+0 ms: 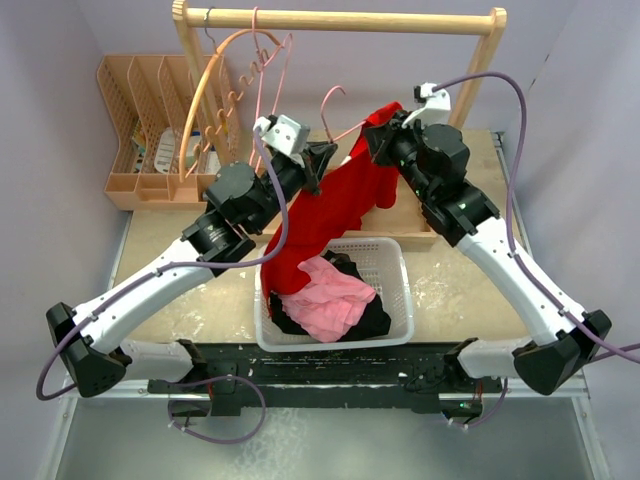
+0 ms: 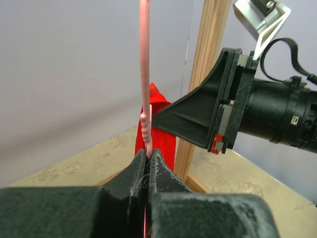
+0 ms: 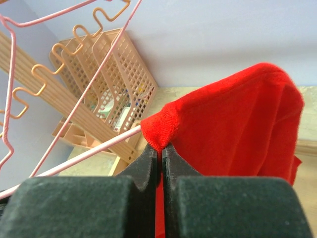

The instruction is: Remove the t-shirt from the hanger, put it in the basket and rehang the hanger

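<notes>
- Two grippers meet over the back half of the tabletop; your left gripper is clenched on the wire of the pink hanger.
- Between them, the red t-shirt drapes from the hanger, and its lower end reaches the white basket at the near edge.
- Your right gripper is pinched on the t-shirt's edge, just beside the hanger wire.

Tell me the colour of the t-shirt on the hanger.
The t-shirt is red, clearest in right wrist view.
</notes>
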